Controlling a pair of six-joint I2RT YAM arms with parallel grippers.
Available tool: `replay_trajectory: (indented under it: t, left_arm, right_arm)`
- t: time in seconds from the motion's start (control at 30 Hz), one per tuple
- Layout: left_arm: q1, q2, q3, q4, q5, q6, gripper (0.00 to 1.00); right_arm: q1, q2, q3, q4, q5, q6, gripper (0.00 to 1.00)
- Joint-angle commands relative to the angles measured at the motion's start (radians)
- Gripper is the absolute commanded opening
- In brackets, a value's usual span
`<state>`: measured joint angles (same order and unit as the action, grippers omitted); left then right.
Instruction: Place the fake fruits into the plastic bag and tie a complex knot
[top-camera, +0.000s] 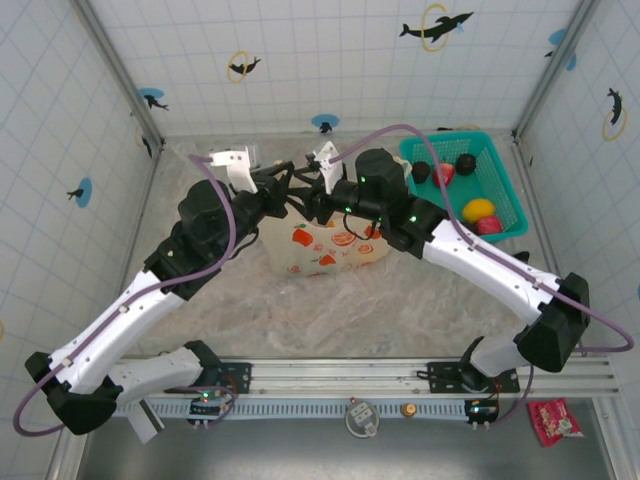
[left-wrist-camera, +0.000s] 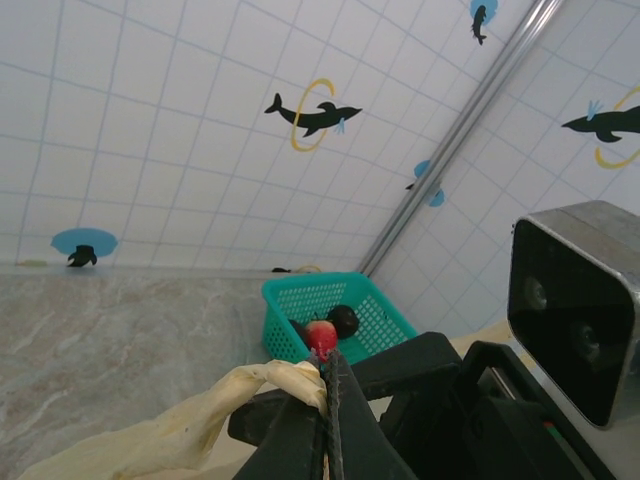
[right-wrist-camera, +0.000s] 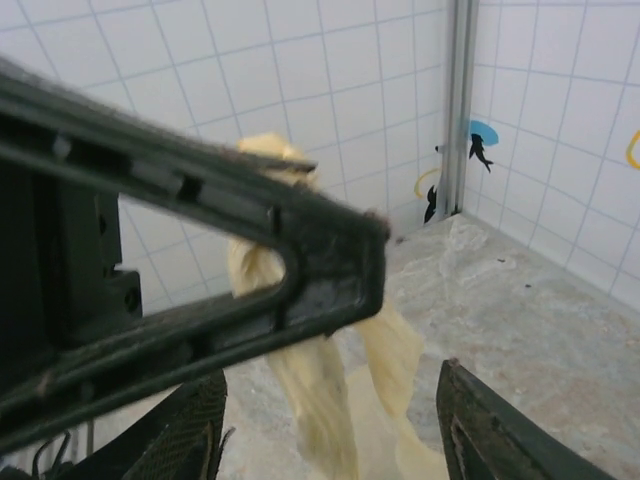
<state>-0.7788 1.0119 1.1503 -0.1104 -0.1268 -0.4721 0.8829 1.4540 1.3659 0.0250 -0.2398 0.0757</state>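
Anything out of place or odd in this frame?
Yes. Several fake fruits lie in the teal basket, yet the left pincer is shut on the twisted handle of the plastic bag, as if knotting has begun. A red packet also lies off the table, by the right arm's base.

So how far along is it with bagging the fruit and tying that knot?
Done: hard to say. The plastic bag hides its contents, yet several fake fruits sit in the teal basket. In hand: the left gripper pinches a twisted handle, and the right gripper is open beside it. Left: the knot.
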Motion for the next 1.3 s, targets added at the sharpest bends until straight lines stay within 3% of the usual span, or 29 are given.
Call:
replay_trajectory:
  t: [0.0,0.17,0.23,0.33,0.4,0.47,0.63,0.73,0.8,1.0,1.27]
  left_arm:
    - [0.003,-0.019,-0.013,0.041,0.018,-0.013,0.00]
    - [0.003,-0.029,-0.031,0.040,0.022,-0.013,0.00]
    - [0.003,-0.047,-0.042,0.043,0.019,-0.013,0.08]
    - [0.003,-0.094,-0.072,0.041,0.007,-0.002,0.48]
    - [0.003,-0.147,-0.109,0.038,-0.009,0.010,0.61]
    - [0.003,-0.204,-0.159,0.035,-0.008,0.040,0.67]
    - [0.003,-0.368,-0.298,0.072,0.028,0.213,0.70]
    - [0.002,-0.419,-0.404,0.158,-0.075,0.308,0.79]
    - [0.003,-0.403,-0.462,0.219,-0.127,0.367,0.83]
    - [0.003,-0.305,-0.598,0.474,-0.049,0.520,0.89]
    - [0.004,-0.153,-0.631,0.789,-0.082,0.590,0.92]
  right_arm:
    - [-0.009,0.023,0.042,0.093,0.006,0.031,0.45]
    - [-0.028,0.026,0.041,0.110,-0.002,0.059,0.08]
    - [-0.037,0.026,0.037,0.109,-0.005,0.068,0.00]
    - [-0.049,0.021,0.027,0.105,-0.003,0.080,0.00]
    - [-0.055,0.016,0.020,0.107,-0.001,0.088,0.00]
    - [-0.058,0.010,0.009,0.108,-0.001,0.091,0.00]
    - [-0.064,0.003,-0.003,0.111,-0.008,0.105,0.00]
    - [-0.062,-0.005,-0.011,0.130,-0.021,0.118,0.00]
    - [-0.061,-0.016,-0.029,0.163,-0.026,0.131,0.00]
    - [-0.047,-0.036,-0.078,0.233,-0.035,0.168,0.00]
    - [-0.019,-0.043,-0.101,0.238,-0.030,0.165,0.00]
